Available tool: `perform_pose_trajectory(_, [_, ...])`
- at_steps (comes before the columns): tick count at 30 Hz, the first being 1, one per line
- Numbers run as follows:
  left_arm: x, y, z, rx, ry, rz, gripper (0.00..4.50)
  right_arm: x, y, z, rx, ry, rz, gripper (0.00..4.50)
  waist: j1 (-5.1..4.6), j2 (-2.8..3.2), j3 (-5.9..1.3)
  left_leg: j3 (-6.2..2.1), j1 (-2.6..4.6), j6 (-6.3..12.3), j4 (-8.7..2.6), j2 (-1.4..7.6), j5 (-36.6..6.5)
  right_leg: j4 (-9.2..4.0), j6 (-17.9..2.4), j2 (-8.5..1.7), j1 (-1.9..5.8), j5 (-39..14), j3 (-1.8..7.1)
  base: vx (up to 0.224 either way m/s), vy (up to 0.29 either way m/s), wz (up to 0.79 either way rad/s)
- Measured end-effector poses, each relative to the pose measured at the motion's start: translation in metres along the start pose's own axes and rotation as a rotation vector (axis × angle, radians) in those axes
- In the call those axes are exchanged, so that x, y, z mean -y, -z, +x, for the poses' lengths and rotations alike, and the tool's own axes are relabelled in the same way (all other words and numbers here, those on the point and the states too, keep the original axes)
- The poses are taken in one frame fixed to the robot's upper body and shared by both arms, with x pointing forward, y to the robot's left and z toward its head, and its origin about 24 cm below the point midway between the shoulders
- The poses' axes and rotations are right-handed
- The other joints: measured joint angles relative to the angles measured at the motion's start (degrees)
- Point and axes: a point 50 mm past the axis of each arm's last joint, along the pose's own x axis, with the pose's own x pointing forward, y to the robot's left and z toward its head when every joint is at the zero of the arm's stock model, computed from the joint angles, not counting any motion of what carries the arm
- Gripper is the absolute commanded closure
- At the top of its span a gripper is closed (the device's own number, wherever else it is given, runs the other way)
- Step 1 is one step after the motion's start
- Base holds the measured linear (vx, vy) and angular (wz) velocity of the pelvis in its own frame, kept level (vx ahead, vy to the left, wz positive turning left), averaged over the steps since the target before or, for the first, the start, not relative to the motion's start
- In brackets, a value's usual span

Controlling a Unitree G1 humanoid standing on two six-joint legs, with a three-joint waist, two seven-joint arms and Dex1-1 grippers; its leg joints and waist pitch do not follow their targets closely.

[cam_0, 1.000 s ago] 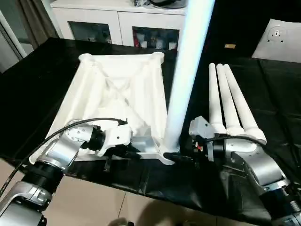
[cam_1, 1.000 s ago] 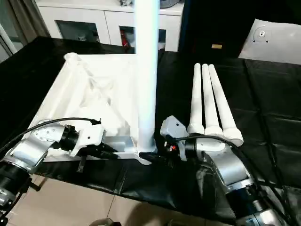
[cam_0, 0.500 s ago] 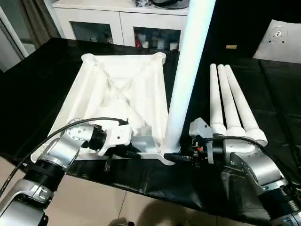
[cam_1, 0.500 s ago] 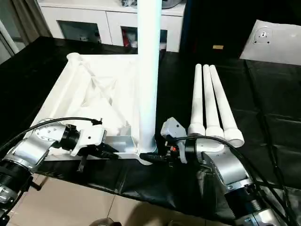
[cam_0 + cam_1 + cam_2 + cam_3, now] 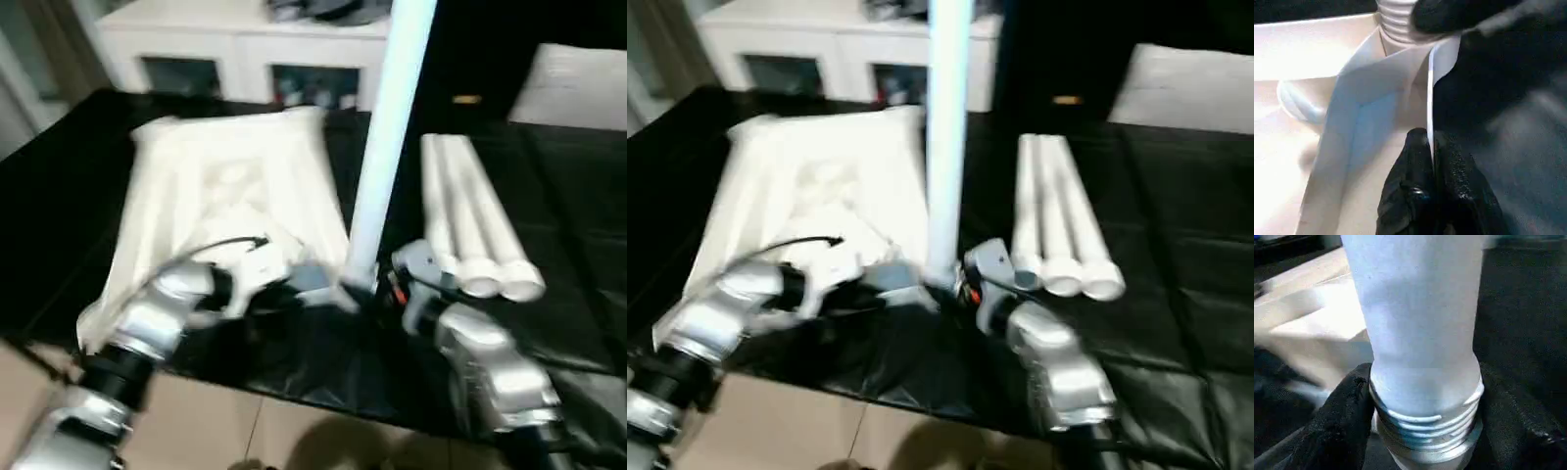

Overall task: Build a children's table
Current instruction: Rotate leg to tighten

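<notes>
The white tabletop (image 5: 225,186) lies ribbed side up on the black-covered table. My left gripper (image 5: 1431,161) is shut on its thin near rim (image 5: 1431,98), one black finger (image 5: 1413,196) on each side. One white leg (image 5: 387,147) stands upright at the tabletop's near right corner. My right gripper (image 5: 1425,426) is shut on the leg's base, its fingers (image 5: 1347,416) flanking the exposed screw thread (image 5: 1425,423). Three more legs (image 5: 470,225) lie side by side to the right of the tabletop.
A white cabinet with glass doors (image 5: 245,49) stands behind the table. A flat white board (image 5: 578,83) lies at the back right. The table's front edge (image 5: 294,387) runs just before my forearms, with beige floor below.
The whole picture has shifted and blurred, so the camera has moved. Both grippers keep their holds, the left on the rim and the right on the upright leg.
</notes>
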Motion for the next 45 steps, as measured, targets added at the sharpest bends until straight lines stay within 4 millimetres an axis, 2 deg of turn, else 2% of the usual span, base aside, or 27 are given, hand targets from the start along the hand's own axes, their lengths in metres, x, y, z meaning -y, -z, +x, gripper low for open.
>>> perform_pose_trajectory(5, [0.009,-0.011,0.020,0.026,-0.117,-0.073,4.50,0.004,-0.006,0.014,0.011,0.156,0.012,1.74,-0.07,0.00,-0.01,0.00,-0.08,0.00,-0.06,-0.01,0.00,-0.01,-0.05,0.00,-0.01,0.03,0.01,0.000,0.000,0.00])
perform_pose_trajectory(6, [0.010,-0.013,0.022,0.025,-0.129,-0.080,4.50,0.005,-0.007,0.016,0.012,0.168,0.016,1.18,-0.09,0.00,-0.01,0.00,-0.10,0.01,-0.09,-0.02,-0.01,-0.01,-0.12,0.00,-0.02,0.07,0.01,0.000,0.000,0.00])
perform_pose_trajectory(8, [0.011,-0.015,0.023,0.025,-0.134,-0.073,4.50,0.005,-0.008,0.016,0.021,0.179,0.015,1.02,-0.02,-0.02,-0.02,0.01,-0.20,0.01,-0.23,-0.02,-0.02,-0.02,-0.21,0.00,-0.03,0.13,0.00,0.000,0.000,0.00])
perform_pose_trajectory(10, [0.010,-0.015,0.022,0.018,-0.144,-0.058,4.50,0.002,-0.008,0.017,0.035,0.174,0.024,1.02,-0.11,-0.01,-0.02,0.01,-0.18,0.00,-0.39,-0.02,-0.03,-0.02,-0.15,0.02,-0.06,0.09,-0.01,0.000,0.000,0.00])
perform_pose_trajectory(12, [0.009,-0.015,0.020,0.011,-0.155,-0.033,4.50,0.000,-0.006,0.017,0.040,0.171,0.033,0.62,-0.37,-0.01,-0.02,0.00,-0.19,0.00,-0.47,0.02,-0.02,-0.02,-0.14,0.06,-0.12,0.08,-0.05,0.000,0.000,0.00])
perform_pose_trajectory(16, [0.005,-0.011,0.015,0.004,-0.163,0.012,4.50,-0.003,-0.004,0.013,0.064,0.148,0.069,0.57,-0.85,0.05,0.04,0.00,-0.27,-0.01,-0.48,0.04,-0.01,-0.03,-0.11,0.06,-0.18,0.06,-0.07,0.000,0.000,0.00])
perform_pose_trajectory(17, [0.003,-0.009,0.013,0.004,-0.154,0.029,4.50,-0.003,-0.004,0.011,0.069,0.132,0.072,0.25,-1.07,0.05,0.06,0.00,-0.34,-0.01,-0.48,0.04,-0.01,-0.04,-0.11,0.06,-0.23,0.06,-0.07,0.000,0.000,0.00])
perform_pose_trajectory(21, [-0.005,-0.002,-0.007,-0.011,-0.075,0.127,4.50,-0.001,0.002,-0.003,0.056,0.062,0.056,0.03,-1.13,0.09,0.08,-0.06,-0.78,-0.01,-0.48,0.04,-0.01,-0.03,-0.13,0.06,-0.69,0.07,-0.13,0.000,0.000,0.00])
perform_pose_trajectory(22, [-0.007,-0.001,-0.010,-0.016,-0.069,0.138,4.50,0.000,0.002,-0.005,0.057,0.054,0.054,0.03,-1.06,0.10,0.07,-0.06,-1.04,-0.01,-0.48,0.04,0.00,-0.02,-0.15,0.06,-0.84,0.08,-0.13,0.000,0.000,0.00])
perform_pose_trajectory(24, [-0.012,0.000,-0.017,-0.027,-0.025,0.191,4.50,0.002,-0.005,-0.010,0.077,0.025,0.037,0.03,-0.73,0.11,0.07,-0.09,-1.08,0.01,-0.40,0.04,0.00,-0.02,-0.18,0.05,-1.07,0.10,-0.19,0.000,0.000,0.00])
perform_pose_trajectory(30, [-0.020,0.005,-0.025,-0.009,0.107,0.229,4.50,-0.006,-0.023,-0.021,0.148,-0.096,0.039,0.03,0.81,0.11,0.07,-0.08,-1.09,0.04,-0.38,0.04,-0.02,-0.05,-0.19,0.01,-1.06,0.09,-0.21,0.000,0.000,0.00])
perform_pose_trajectory(36, [-0.029,0.009,-0.033,-0.030,0.116,0.193,4.50,-0.014,-0.022,-0.034,0.120,-0.210,0.001,0.03,0.58,0.18,0.12,-0.08,-1.01,0.01,-0.34,0.05,-0.01,0.02,-0.23,0.00,-1.00,0.12,-0.21,0.000,0.000,0.00])
perform_pose_trajectory(38, [-0.029,0.008,-0.031,-0.024,0.105,0.170,3.95,-0.015,-0.024,-0.036,0.124,-0.215,0.001,0.00,0.54,0.18,0.13,-0.07,-1.01,0.00,-0.33,0.05,0.00,0.02,-0.24,0.01,-1.00,0.13,-0.21,0.000,0.000,0.00])
perform_pose_trajectory(42, [-0.028,-0.001,-0.022,0.044,0.071,0.133,3.89,-0.012,-0.021,-0.038,0.110,-0.217,0.004,0.00,0.68,0.18,0.12,-0.07,-1.04,0.01,-0.28,0.04,-0.01,0.00,-0.24,-0.01,-0.97,0.13,-0.21,0.000,0.000,0.00])
perform_pose_trajectory(45, [-0.028,-0.003,-0.016,0.061,0.039,0.098,3.50,-0.007,-0.015,-0.045,0.076,-0.207,-0.013,0.00,0.74,0.19,0.12,-0.06,-1.03,0.01,-0.27,0.04,-0.01,0.01,-0.24,-0.01,-0.95,0.13,-0.21,0.000,0.000,0.00])
